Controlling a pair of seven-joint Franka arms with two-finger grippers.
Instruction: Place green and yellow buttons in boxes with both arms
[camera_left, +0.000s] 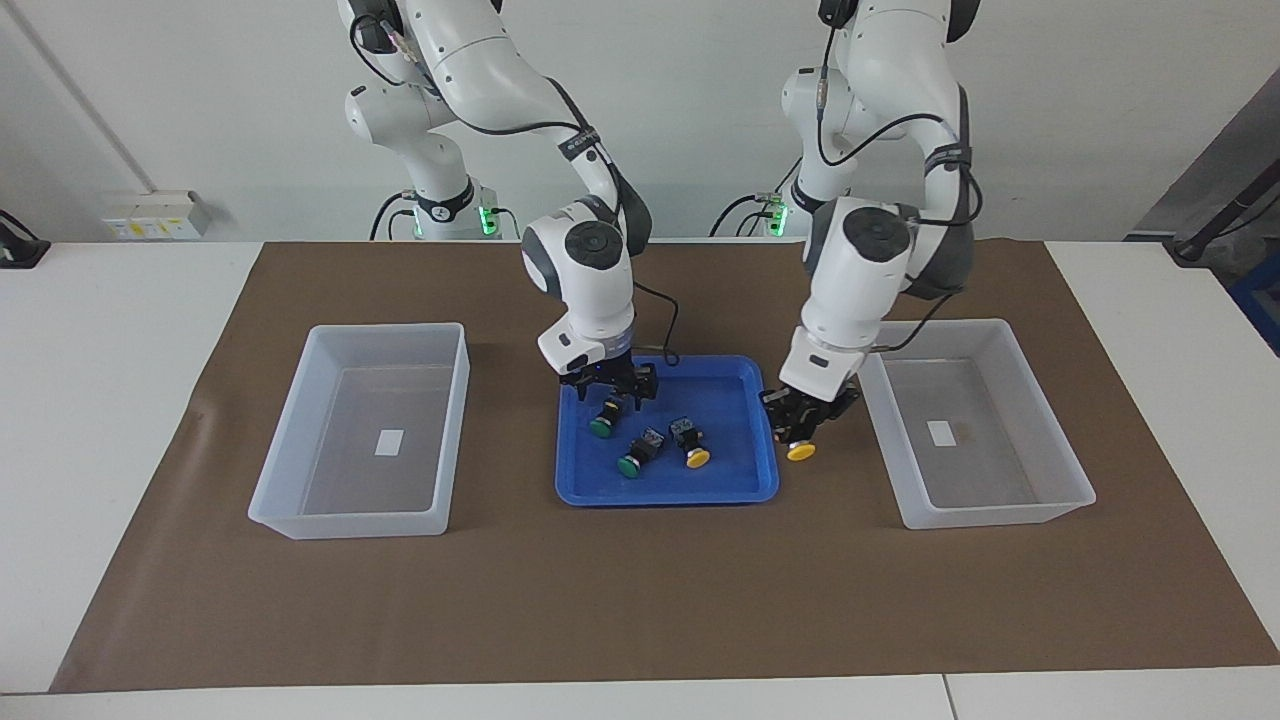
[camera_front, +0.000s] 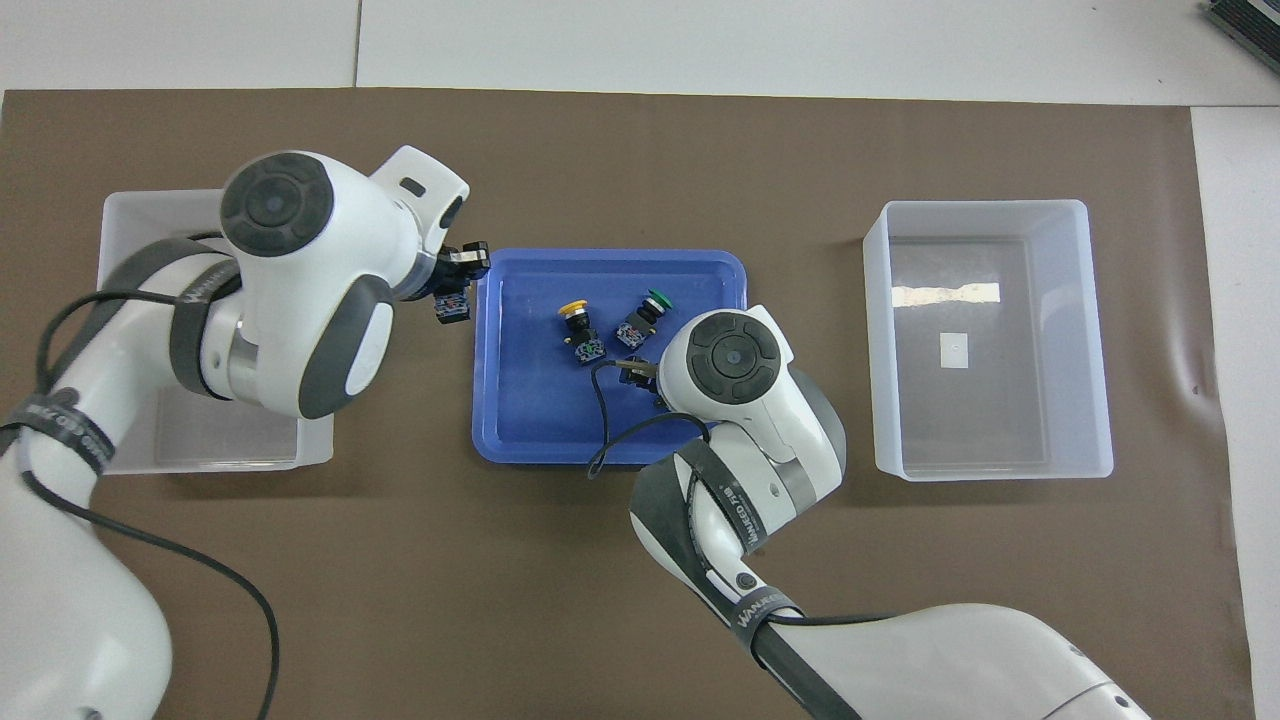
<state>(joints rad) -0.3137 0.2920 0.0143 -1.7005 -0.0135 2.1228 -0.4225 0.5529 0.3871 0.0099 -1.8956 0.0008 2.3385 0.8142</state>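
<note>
The left gripper (camera_left: 800, 425), clamped on a yellow button (camera_left: 799, 452), hangs at three o'clock off the blue tray (camera_left: 740, 487), beside a box (camera_left: 1000, 510). The right gripper (camera_left: 612, 392) stands spread over a green button (camera_left: 603, 420) in the tray.

Bright, even, sharp; soft shadows

White jointed arms (camera_left: 590, 270), grey joint caps, black cables, black grippers
</note>
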